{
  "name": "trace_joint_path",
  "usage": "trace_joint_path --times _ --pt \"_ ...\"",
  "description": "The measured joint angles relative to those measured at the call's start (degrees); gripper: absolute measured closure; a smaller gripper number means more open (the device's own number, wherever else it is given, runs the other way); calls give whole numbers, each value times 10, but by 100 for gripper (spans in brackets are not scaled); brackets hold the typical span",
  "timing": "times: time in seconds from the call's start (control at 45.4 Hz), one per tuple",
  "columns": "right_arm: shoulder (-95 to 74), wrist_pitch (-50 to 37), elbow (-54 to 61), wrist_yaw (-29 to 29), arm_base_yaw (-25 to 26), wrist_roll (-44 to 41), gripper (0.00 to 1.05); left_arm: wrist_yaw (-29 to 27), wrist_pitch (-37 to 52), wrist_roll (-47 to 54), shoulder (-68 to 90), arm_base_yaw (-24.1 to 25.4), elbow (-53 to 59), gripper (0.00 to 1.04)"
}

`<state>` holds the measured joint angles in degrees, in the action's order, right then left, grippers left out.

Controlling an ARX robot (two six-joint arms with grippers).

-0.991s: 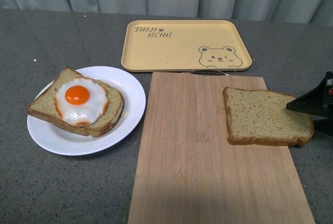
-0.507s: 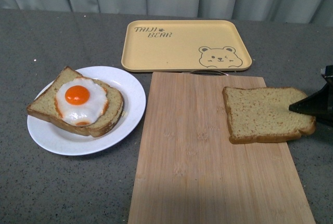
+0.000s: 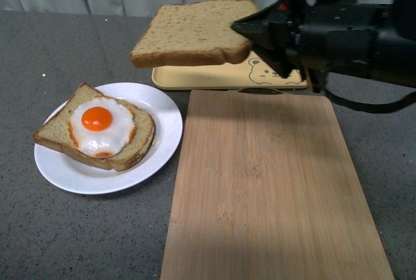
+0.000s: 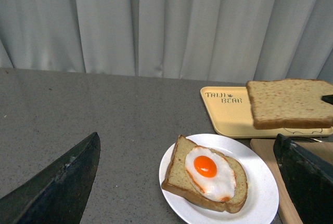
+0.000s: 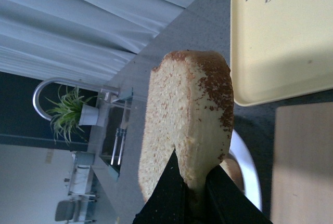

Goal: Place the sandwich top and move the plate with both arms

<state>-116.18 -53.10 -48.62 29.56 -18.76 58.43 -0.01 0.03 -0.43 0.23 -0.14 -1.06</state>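
Observation:
My right gripper (image 3: 250,32) is shut on the sandwich top (image 3: 192,32), a plain tan slice held flat in the air over the near edge of the yellow tray. In the right wrist view the slice (image 5: 190,120) sits pinched between the black fingers (image 5: 164,195). The white plate (image 3: 159,140) lies on the table at the left and bears a bread slice with a fried egg (image 3: 99,125). The held slice is above and to the right of the plate. In the left wrist view my left gripper (image 4: 192,177) is open, its fingers (image 4: 62,182) wide apart on either side of the plate (image 4: 260,193).
A yellow bear-print tray (image 3: 214,75) lies at the back under the held slice. A wooden cutting board (image 3: 273,189) lies right of the plate and reaches the near edge. Grey curtains hang behind the grey table (image 3: 78,46).
My right gripper has lifted the sandwich top off the cutting board's right side and carried it up and to the left, over the tray. The plate has not moved.

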Motion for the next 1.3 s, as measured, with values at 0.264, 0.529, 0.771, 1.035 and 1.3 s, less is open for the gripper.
trace_joint_path --times 0.264,0.529,0.771,1.035,1.3 --pt "-73 16 -80 -45 -76 63 102 0 0 0 0 0 0 7" --pt "-122 35 -122 -55 -129 90 102 0 0 0 0 0 0 7" --pt "-146 84 -160 -57 -155 92 102 0 0 0 0 0 0 7" --pt "-156 114 -163 -69 -163 79 93 0 0 0 0 0 0 7" --pt "-119 133 -121 -103 -147 25 57 0 0 0 0 0 0 7"
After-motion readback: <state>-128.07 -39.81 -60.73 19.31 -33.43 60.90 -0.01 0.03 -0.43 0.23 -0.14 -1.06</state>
